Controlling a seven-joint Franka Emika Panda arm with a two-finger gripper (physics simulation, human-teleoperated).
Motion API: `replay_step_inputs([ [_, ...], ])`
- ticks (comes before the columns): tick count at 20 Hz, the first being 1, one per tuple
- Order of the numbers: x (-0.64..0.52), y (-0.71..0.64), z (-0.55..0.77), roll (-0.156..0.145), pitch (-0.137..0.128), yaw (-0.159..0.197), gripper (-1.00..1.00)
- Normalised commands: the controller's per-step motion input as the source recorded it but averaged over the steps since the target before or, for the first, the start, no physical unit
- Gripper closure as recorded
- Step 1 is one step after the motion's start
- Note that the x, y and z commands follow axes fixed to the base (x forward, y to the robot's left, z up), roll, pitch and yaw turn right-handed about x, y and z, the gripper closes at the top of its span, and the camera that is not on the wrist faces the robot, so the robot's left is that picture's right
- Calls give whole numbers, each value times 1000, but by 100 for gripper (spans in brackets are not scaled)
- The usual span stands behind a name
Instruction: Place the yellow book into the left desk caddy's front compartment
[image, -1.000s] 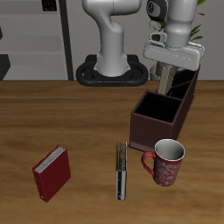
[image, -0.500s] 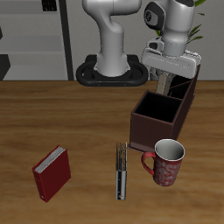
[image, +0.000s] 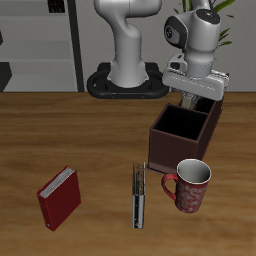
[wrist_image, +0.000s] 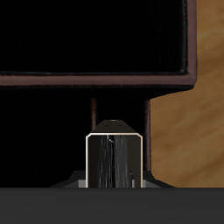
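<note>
My gripper is shut on the yellow book and hangs just over the rear part of the left desk caddy, a dark maroon open box. Most of the book is hidden by the hand and the caddy walls. In the wrist view the book's dark top edge shows between the jaws, above the small rear sections behind a divider wall. The large square front compartment is dark and open; in the wrist view it lies beyond that divider.
A red-and-white mug stands right in front of the caddy. A thin dark book stands edge-on beside the mug. A larger red book lies near the table's front edge. The robot's base is at the back.
The gripper has come down with the book, from well above the caddy to just over its rear sections. The things on the table have not moved.
</note>
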Motion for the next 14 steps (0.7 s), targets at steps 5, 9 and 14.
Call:
replay_step_inputs([
  [5,39,-156,-102,-44,42,-15,100],
  [9,-15,-23,43,2,2,-31,-100],
  [14,-65,-36,157,0,-24,-13,-100],
])
